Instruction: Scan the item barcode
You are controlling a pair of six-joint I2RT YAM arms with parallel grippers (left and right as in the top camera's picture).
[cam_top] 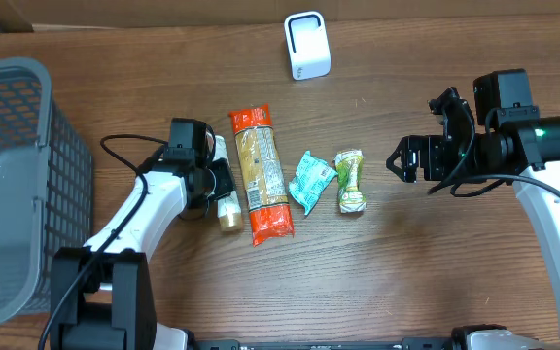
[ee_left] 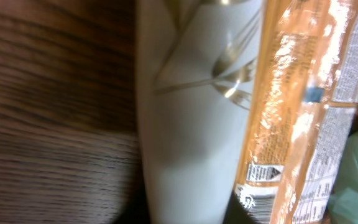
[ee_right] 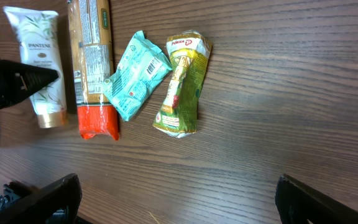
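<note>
A white Pantene tube [cam_top: 227, 206] lies on the table, its gold cap toward the front. My left gripper [cam_top: 216, 183] is down over the tube's middle. In the left wrist view the tube [ee_left: 191, 124] fills the space between the dark finger edges of the left gripper [ee_left: 188, 214]; I cannot make out whether they press it. The white scanner [cam_top: 307, 46] stands at the back. My right gripper [cam_top: 402, 160] hovers open over bare wood, right of the items; its fingers [ee_right: 55, 196] stand wide apart with nothing between them.
An orange pasta packet [cam_top: 259, 175] lies tight against the tube's right side, its barcode showing in the left wrist view. A teal packet [cam_top: 311, 181] and a green-yellow packet [cam_top: 350, 181] lie further right. A grey mesh basket [cam_top: 8, 185] stands at the left edge.
</note>
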